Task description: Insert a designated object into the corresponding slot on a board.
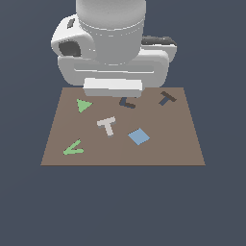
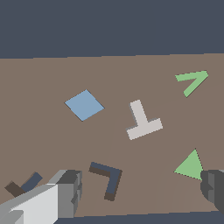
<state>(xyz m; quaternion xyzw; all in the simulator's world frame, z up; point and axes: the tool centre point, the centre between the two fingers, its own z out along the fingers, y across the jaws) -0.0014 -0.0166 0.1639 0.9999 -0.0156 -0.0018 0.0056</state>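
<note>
The pale grey-white T-shaped block (image 1: 107, 125) (image 2: 142, 122) lies flat near the middle of the brown board (image 1: 158, 149) (image 2: 43, 144). The dark T-shaped slot (image 1: 166, 99) (image 2: 22, 186) is at the board's far corner, on the exterior view's right. In the wrist view one finger (image 2: 65, 194) partly covers it. My gripper (image 2: 142, 188) is open, its fingers spread wide with nothing between them. It hovers over the board's far edge, above the dark L-shaped mark (image 1: 127, 103) (image 2: 108, 179) and short of the pale T. In the exterior view the white hand (image 1: 113, 86) hides the fingertips.
A green triangle (image 1: 83, 105) (image 2: 191, 166) and a green V shape (image 1: 73, 149) (image 2: 191, 80) lie on the board's side at the exterior view's left. A blue square (image 1: 138, 137) (image 2: 84, 105) sits beside the pale T. The arm's bulk (image 1: 110, 43) looms over the far edge.
</note>
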